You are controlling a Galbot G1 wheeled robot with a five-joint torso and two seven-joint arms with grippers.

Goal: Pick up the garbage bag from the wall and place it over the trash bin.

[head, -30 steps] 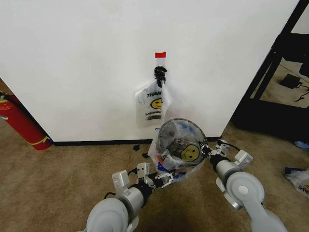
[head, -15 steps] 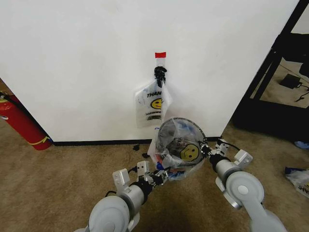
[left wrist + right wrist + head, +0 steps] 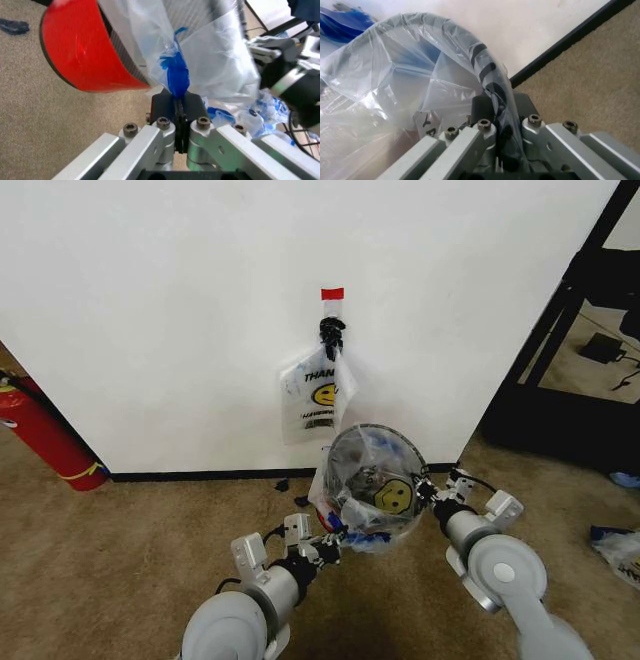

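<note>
Between left gripper [image 3: 326,548] and right gripper [image 3: 432,498], over the trash bin [image 3: 395,442]: the garbage bag [image 3: 372,515]. Both pinching its edges tight. Left edge now just gripped; nearly on.

head looks down; wrists close on garbage bag [image 3: 368,498].

Wall: plain white wall [image 3: 180,310] with a black baseboard; small red tape strip [image 3: 332,293] above a black hook [image 3: 331,332].
Hook load: flat white "THANK YOU" smiley bag [image 3: 318,395] hangs from the hook.
Bin: round black wire-mesh trash bin [image 3: 374,465] on the tan carpet [image 3: 120,550], just before the baseboard.
Bag: translucent-white crinkly garbage bag [image 3: 385,498] with blue patches and yellow smiley, draped over the bin.
Left gripper [image 3: 328,547]: at the bag's lower left edge.
Right gripper [image 3: 424,491]: at the bin's right rim.
Far left: red fire extinguisher [image 3: 42,435] against the wall.
</note>
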